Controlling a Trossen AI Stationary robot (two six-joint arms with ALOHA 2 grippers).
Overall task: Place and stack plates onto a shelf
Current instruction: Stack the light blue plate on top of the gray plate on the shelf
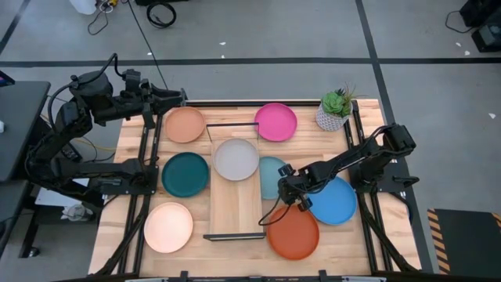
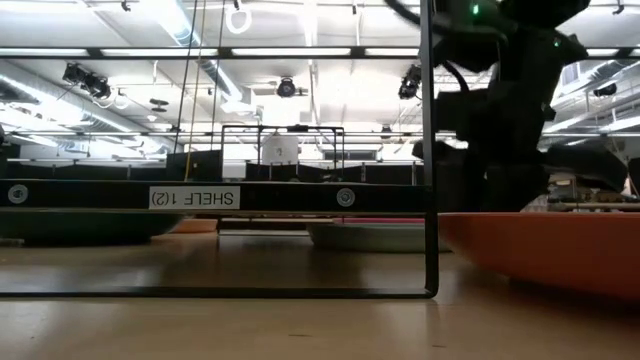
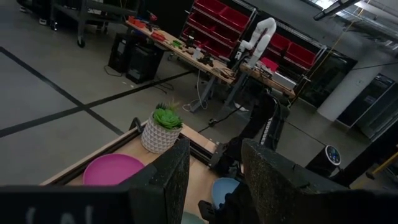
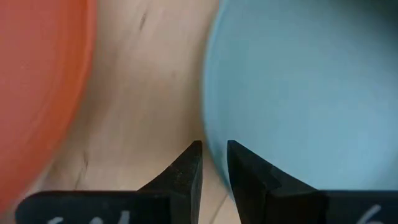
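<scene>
While the left gripper (image 3: 211, 180) waits high beyond the tabletop's far left corner with its jaws spread and holding nothing, the right gripper (image 1: 288, 193) works low over the right half of the slatted wooden tabletop (image 1: 368, 247). In the right wrist view its jaws stand narrowly apart, straddling the rim of the round matte light blue plate (image 4: 298, 87); one jaw lies over the plate, the other over bare wood. Whether they yet clamp that rim cannot be told.

The relation that governs the coming move: the light blue plate (image 1: 272, 176) lies just beside the right long edge of the shelf, a long light-wood board with a thin black metal frame (image 1: 233, 205). The shelf's long axis runs from the tabletop's far edge toward its near edge. The right arm is clearly the nearer one. The transfer is judged a short lift over the frame rail toward the tabletop's left.

A round grey plate (image 1: 236, 158) already occupies the shelf's far part; the middle and near parts show bare board. A round red-orange plate (image 1: 293, 232) and a round bright blue plate (image 1: 335, 200) crowd the gripper on the near and right sides, so clearance there is judged tight.

The room beyond shows grey floor, workbenches and red bins.
</scene>
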